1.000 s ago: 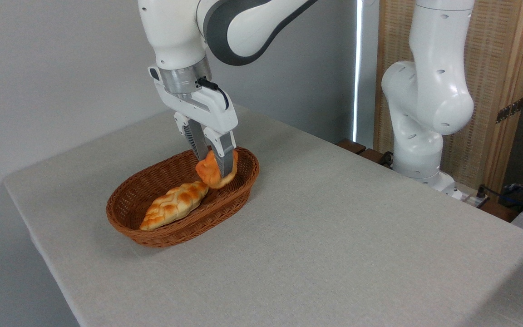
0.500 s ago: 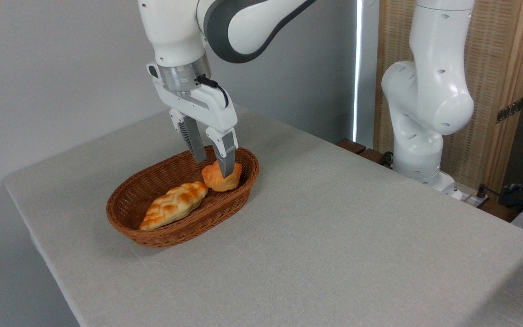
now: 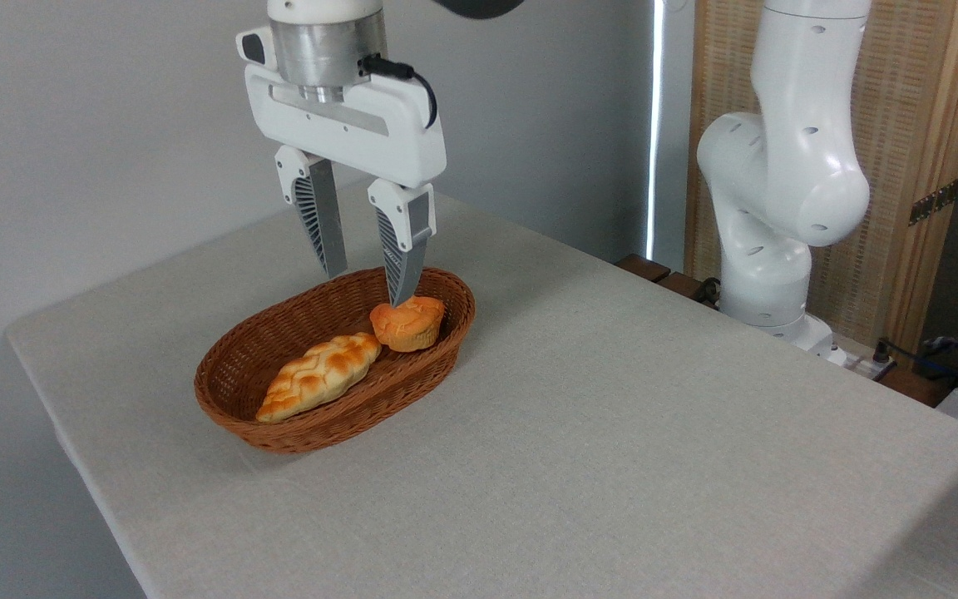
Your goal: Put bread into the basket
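Fixed camera view: the surface (image 3: 612,433) is being seen as a wide grey slab w/ its near-left edge running diagonally down to the bottom of frame and its far edge meeting the wall. Lots of bare room is being left on the right half and in front of the basket (image 3: 313,416), which is sitting toward the left-rear part, well in from every edge.

The gripper (image 3: 367,279) is being held above the basket's far end, fingers spread wide apart, nothing between them, nothing grasped. The right finger (image 3: 402,249) tip is hanging over the bread (image 3: 408,324); whether it is touching the bun's top cannot be told from this angle.

The bread is resting inside the basket at its right end, upright, next to the braided loaf (image 3: 321,374), which is lying lengthwise along the middle.

Arm above the wrist is being cut off by the top of frame. The arm's base (image 3: 770,249) is standing at the right-rear edge; dark items at far right are being cropped, not identifiable.
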Tool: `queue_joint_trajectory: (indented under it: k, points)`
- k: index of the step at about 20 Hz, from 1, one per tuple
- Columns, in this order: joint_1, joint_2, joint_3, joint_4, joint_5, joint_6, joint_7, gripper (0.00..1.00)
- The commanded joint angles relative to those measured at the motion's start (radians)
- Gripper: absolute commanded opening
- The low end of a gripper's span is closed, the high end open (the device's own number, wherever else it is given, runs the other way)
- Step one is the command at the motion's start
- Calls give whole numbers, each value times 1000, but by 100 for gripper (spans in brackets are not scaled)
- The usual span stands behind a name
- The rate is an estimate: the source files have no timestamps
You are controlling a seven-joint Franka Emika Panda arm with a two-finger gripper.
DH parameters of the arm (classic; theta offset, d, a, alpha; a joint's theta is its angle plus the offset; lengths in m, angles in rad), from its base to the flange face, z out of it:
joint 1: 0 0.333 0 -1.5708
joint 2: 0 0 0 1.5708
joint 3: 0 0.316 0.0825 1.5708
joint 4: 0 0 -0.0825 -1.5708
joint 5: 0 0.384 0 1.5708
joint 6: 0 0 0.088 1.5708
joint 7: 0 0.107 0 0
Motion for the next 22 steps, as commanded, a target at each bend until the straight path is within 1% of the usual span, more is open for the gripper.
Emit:
queue_joint_trajectory:
  k: [1, 2, 4, 5, 6, 8, 9, 13, 15, 20, 21, 22]
  points:
    - [26, 18, 12, 68, 21, -40, 37, 100]
    - [41, 28, 12, 85, 23, -59, 67, 100]
    - [60, 35, 12, 112, 23, -114, 176, 100]
    - [66, 38, 12, 123, 35, -131, 215, 100]
    - [66, 38, 12, 125, 61, -134, 236, 100]
    - [66, 43, 8, 126, 111, -134, 247, 100]
    - [66, 51, 5, 126, 119, -134, 246, 100]
    - [66, 51, 4, 126, 118, -133, 247, 100]
    - [66, 51, 8, 126, 105, -134, 244, 100]
    - [66, 54, 0, 126, 99, -156, 243, 100]
    - [66, 70, -3, 131, 86, -156, 237, 100]
    - [69, 87, -3, 153, 58, -166, 235, 100]
